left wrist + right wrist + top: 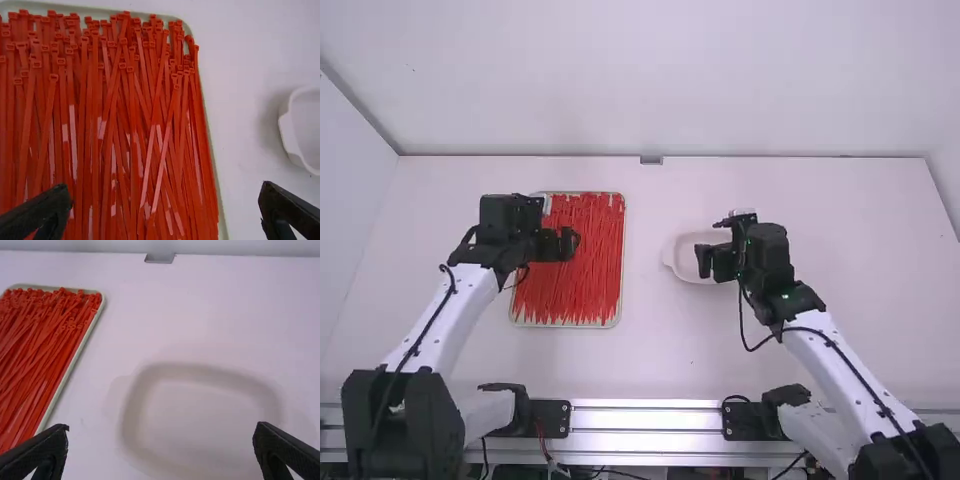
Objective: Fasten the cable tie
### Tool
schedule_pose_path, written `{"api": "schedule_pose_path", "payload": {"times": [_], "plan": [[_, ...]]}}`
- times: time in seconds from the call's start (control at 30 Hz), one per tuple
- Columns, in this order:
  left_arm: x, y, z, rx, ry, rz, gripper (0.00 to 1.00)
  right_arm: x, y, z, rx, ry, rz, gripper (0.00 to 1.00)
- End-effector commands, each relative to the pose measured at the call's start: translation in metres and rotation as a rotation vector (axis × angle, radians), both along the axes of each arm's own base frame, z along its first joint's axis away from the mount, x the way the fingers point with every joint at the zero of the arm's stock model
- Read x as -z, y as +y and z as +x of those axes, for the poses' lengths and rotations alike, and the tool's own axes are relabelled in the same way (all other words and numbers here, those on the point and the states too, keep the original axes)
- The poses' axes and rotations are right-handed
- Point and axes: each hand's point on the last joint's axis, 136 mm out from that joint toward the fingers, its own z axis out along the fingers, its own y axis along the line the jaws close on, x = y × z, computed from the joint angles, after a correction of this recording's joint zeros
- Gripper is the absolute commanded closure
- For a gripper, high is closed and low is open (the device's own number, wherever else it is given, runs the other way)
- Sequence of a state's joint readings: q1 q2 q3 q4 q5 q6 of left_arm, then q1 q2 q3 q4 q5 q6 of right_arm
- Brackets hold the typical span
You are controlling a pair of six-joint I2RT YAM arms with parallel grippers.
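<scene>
White table [800, 200], plain white walls [620, 70], aluminium rail [640, 410] at near edge

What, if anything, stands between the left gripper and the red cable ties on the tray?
Nothing visible. The open left gripper hovers directly above the loose red plastic cable ties heaped in the pale rectangular tray.

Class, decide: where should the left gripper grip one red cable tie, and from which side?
Probably mid-strap, from straight above: the cable ties lie flat and packed in the tray; a slanted top one offers the open left gripper clearance.
</scene>
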State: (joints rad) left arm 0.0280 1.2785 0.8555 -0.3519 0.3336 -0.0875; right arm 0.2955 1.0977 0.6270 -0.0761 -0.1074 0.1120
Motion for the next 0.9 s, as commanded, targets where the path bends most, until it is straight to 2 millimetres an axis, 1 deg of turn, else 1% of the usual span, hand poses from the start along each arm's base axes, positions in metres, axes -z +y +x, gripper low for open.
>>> {"api": "schedule_pose_path", "payload": {"times": [0.0,0.17,0.33,0.5,0.63,0.7,0.77,0.87], "plan": [[-0.007,-0.001,0.004,-0.008,0.0,-0.025,0.01,-0.012,0.006,0.004,-0.002,-0.009,0.024,0.01],[-0.002,-0.001,-0.003,-0.008,0.034,-0.027,0.01,-0.005,0.005,-0.001,-0.004,0.022,0.015,0.01],[-0.001,-0.001,-0.004,-0.009,0.044,-0.026,0.01,-0.004,0.005,-0.001,-0.002,0.025,0.014,0.01],[0.001,0.006,-0.005,-0.038,0.047,0.01,0.01,-0.005,0.005,-0.001,-0.003,0.025,0.014,0.01],[-0.01,0.008,-0.007,-0.044,0.017,0.017,0.01,-0.005,0.005,-0.001,-0.002,0.024,0.014,0.01],[-0.019,0.009,-0.009,-0.049,-0.005,0.024,0.01,-0.005,0.005,-0.001,-0.002,0.024,0.014,0.01],[-0.022,0.012,-0.011,-0.06,-0.009,0.036,0.01,-0.005,0.005,-0.001,-0.002,0.024,0.014,0.01],[-0.032,0.015,-0.017,-0.076,-0.024,0.055,0.01,-0.005,0.005,-0.001,-0.002,0.021,0.015,0.01]]}}
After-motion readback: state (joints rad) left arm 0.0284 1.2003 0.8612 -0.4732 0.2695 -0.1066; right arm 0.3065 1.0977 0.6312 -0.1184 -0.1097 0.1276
